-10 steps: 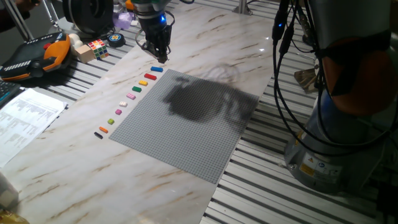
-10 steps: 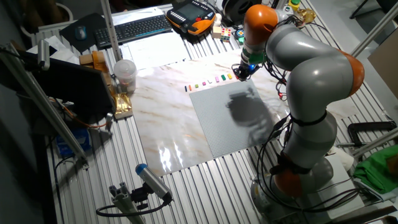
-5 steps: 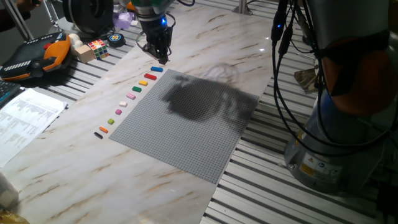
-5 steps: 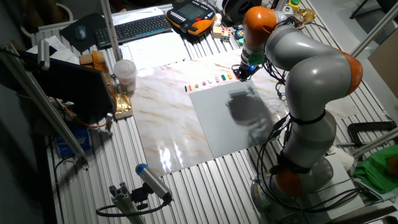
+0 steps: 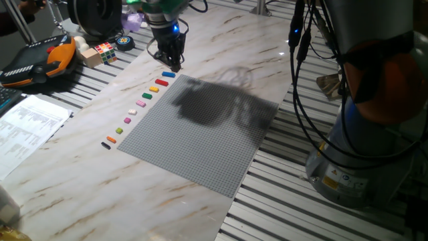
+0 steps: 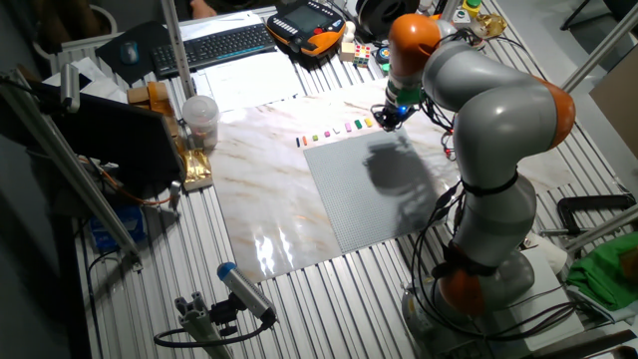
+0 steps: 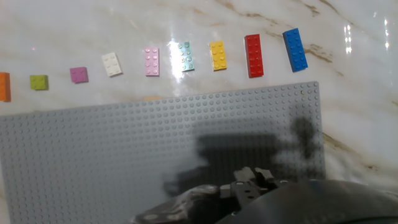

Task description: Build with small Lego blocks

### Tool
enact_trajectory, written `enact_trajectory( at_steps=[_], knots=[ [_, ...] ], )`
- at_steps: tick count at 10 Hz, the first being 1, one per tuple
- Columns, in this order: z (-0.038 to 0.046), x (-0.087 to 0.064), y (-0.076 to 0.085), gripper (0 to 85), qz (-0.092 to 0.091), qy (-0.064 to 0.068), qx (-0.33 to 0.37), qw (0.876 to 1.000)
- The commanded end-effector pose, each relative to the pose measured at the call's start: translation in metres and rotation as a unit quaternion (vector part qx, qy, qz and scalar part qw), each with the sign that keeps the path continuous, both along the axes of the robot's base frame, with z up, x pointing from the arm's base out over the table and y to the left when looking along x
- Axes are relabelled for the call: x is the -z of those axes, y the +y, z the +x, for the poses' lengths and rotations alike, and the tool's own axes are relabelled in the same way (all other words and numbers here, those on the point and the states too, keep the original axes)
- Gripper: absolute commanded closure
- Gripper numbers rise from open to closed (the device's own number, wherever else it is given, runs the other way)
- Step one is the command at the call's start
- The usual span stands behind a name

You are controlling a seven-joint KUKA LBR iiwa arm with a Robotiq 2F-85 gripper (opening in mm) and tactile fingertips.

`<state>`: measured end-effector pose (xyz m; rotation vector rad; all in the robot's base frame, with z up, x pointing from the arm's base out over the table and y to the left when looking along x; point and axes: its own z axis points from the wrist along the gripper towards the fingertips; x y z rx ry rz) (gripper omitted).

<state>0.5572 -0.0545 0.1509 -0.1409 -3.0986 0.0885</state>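
Marble tabletop [image 5: 87, 181] is carrying a large grey studded baseplate [image 5: 200, 127], and the KUKA arm [image 6: 488, 130] is reaching from its base at the right across to the plate's far corner. One fixed view is showing the arm's shadow lying dark over the far part of the baseplate. The other fixed view is taking in the whole arm, plus a keyboard [image 6: 214, 45] and a teach pendant [image 6: 309, 22] beyond the table's far edge.

The hand view alone is showing the bricks in detail. They are lying in a row on the marble just beyond the baseplate's far edge: a blue brick [image 7: 295, 49] at the right, then a red brick [image 7: 253, 55], a yellow brick [image 7: 217, 55], a pale green brick [image 7: 184, 56] washed out by glare, a pink brick [image 7: 152, 61], a white brick [image 7: 112, 63], a small purple brick [image 7: 78, 74], a small lime brick [image 7: 39, 82], and an orange brick [image 7: 3, 86] cut off at the left edge.

The gripper [image 5: 172, 61] is hanging high above the table near the blue brick [image 5: 168, 75] at the far end of the row, apart from it. Its fingers are reading only as a dark tip in both fixed views, and the hand view is showing them faintly against blurred dark housing at the bottom, where the jaws are standing shut. A multicoloured puzzle cube [image 5: 105, 51] is sitting off the marble, to the far left.
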Motion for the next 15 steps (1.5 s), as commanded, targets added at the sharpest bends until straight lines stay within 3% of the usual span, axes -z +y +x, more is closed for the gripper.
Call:
enact_trajectory(
  at_steps=[1, 5, 8, 10, 11, 13, 15],
  knots=[
    [0.0002, 0.001, 0.0, 84.3, 0.002, 0.001, 0.0, 1.0],
    [0.0024, 0.005, -0.002, 84.3, -0.005, -0.003, -0.006, 1.0],
    [0.0028, 0.011, -0.003, 84.3, 0.008, -0.002, -0.017, 1.0],
    [0.0028, 0.011, -0.003, 84.3, 0.004, -0.006, -0.026, 1.0],
    [0.0028, 0.011, -0.003, 84.3, -0.007, -0.005, -0.018, 1.0],
    [0.0028, 0.011, -0.003, 84.3, 0.002, 0.003, -0.012, 1.0],
    [0.0028, 0.011, -0.003, 84.3, -0.002, -0.011, -0.018, 1.0]
  ],
)
